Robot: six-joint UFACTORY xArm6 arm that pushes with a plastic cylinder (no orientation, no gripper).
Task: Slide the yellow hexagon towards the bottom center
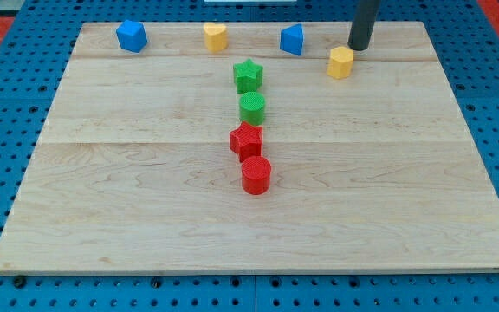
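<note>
The yellow hexagon sits near the view's top right on the wooden board. My tip is just above and to the right of it, very close; I cannot tell whether it touches. The dark rod rises out of the view's top.
A blue block, a yellow heart-like block and a second blue block line the top edge. Down the middle run a green star, a green cylinder, a red star and a red cylinder.
</note>
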